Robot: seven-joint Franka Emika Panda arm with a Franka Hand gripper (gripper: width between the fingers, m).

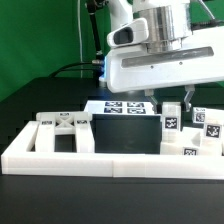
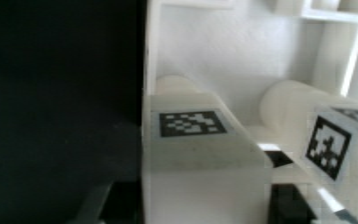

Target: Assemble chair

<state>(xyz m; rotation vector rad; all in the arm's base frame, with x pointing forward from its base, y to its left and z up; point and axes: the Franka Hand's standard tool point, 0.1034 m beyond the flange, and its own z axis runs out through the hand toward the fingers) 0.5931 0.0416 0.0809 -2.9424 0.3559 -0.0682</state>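
End effector [image 2: 197,205] pinching blocky matte-wht tagged leg. Low wht border rail [image 1: 100,158] on blk worktop [image 1: 30,205]; behind it ladder frame [image 1: 62,130], blocky tagged legs [image 1: 172,122].

Panda arm [image 1: 155,20] reaches straight down, wrist vertical, gripper [image 2: 197,205] hanging low; its dark fingers [image 2: 297,200] sit narrow, one each side of the white chair leg [image 2: 202,150], seemingly pinching it
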